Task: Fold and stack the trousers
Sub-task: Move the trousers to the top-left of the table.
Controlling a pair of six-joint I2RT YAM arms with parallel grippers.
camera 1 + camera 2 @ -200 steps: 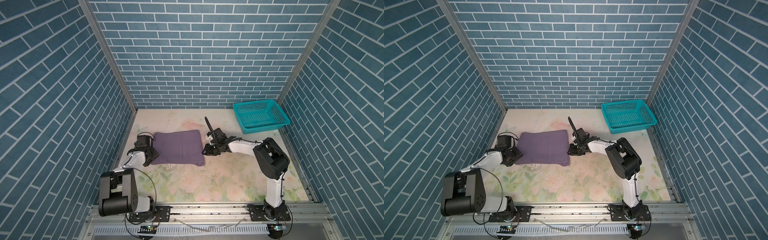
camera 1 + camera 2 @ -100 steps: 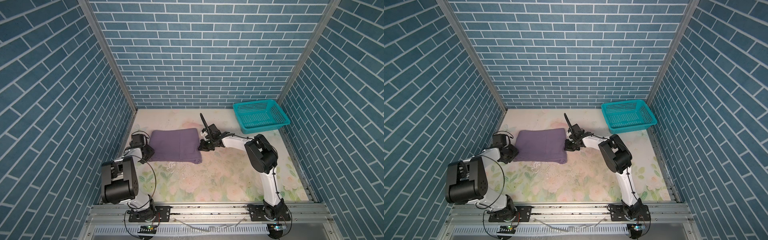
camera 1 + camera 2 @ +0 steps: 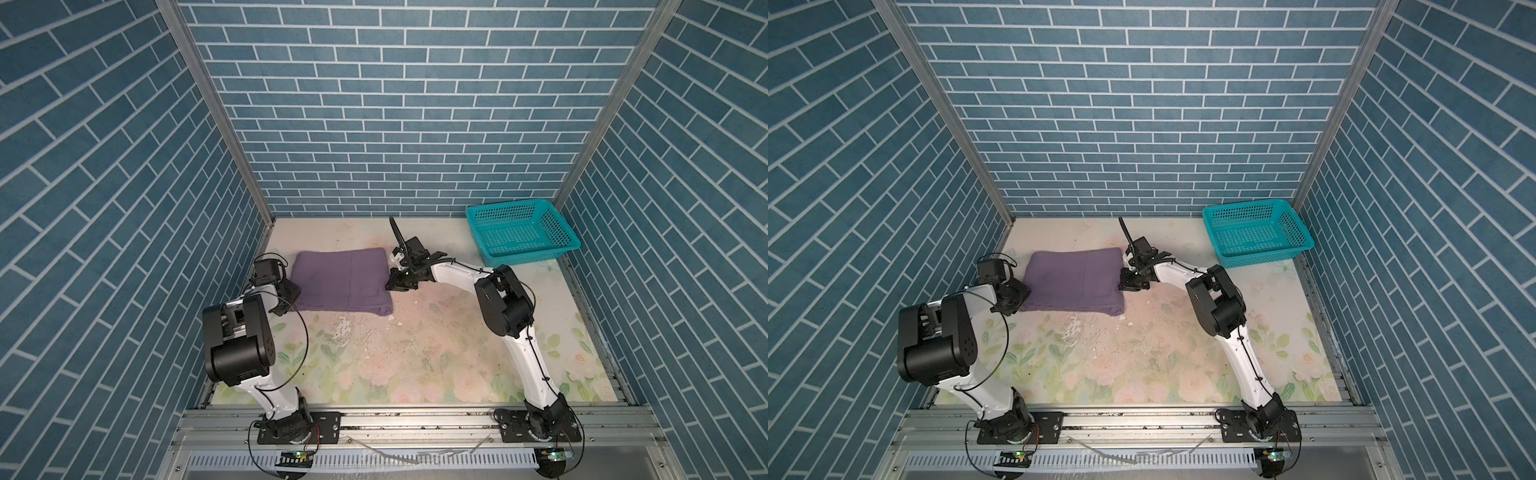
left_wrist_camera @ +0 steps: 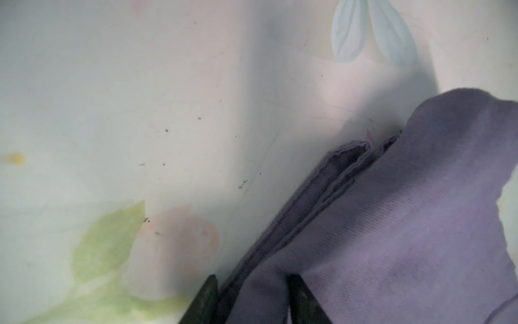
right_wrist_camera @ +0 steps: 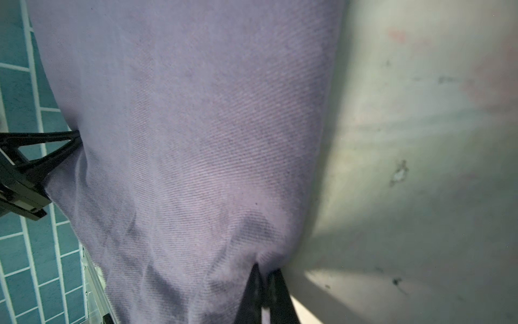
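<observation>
While both arms reach to its ends, the trousers (image 3: pixel 340 282) lie folded on the table (image 3: pixel 415 353), far left.
I see the left gripper (image 4: pixel 253 297) clamped over the thick layered edge; the right gripper (image 5: pixel 265 280) pinches the opposite edge; the teal basket (image 3: pixel 507 205) stands well apart.

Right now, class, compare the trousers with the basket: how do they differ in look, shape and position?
The trousers are purple soft cloth; the basket is teal perforated plastic. The trousers lie folded flat in a rectangle; the basket stands with raised walls. The trousers sit on the left half; the basket sits in the far right corner. Both rest on the floral table.
</observation>
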